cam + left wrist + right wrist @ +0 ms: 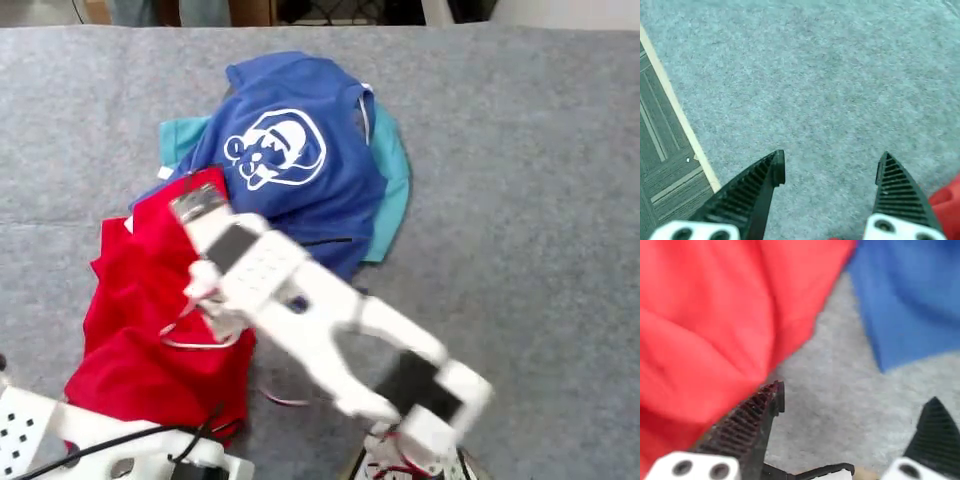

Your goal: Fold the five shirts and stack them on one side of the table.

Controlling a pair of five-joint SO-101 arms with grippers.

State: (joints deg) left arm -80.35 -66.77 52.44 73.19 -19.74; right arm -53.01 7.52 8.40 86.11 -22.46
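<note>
A heap of shirts lies on the grey table: a blue shirt (290, 160) with a white print on top, a teal shirt (395, 170) peeking out beneath it, and a crumpled red shirt (140, 330) to the left front. My right gripper (197, 205) hovers where the red shirt meets the blue one. Up close, my right gripper (855, 415) is open over a bare strip of table between the red shirt (705, 325) and the blue shirt (910, 300), one finger against the red cloth. My left gripper (831, 167) is open over bare table, with red cloth (949, 200) beside one finger.
The left arm (100, 440) rests at the front left corner. The table edge (680, 120) with floor beyond it runs close to my left gripper. Bare grey table (530, 200) spreads to the right of the heap and along the back.
</note>
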